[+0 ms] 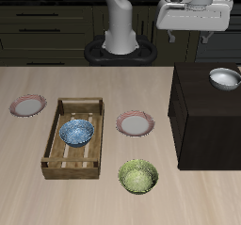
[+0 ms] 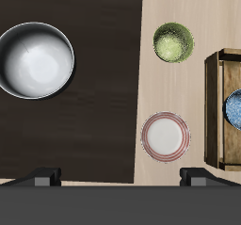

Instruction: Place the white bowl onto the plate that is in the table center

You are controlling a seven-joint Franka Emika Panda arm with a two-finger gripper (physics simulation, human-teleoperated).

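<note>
The white bowl sits upright on top of the dark cabinet block; it also shows in the wrist view. The plate with the pinkish-red rim lies empty in the middle of the table, beside the cabinet, and shows in the wrist view. My gripper hangs high above the cabinet's back part, open and empty, well apart from the bowl. In the wrist view the gripper has its fingers spread wide.
A second, like plate lies far across the table. A wooden tray holds a blue patterned bowl. A green speckled bowl stands nearer the front edge than the center plate.
</note>
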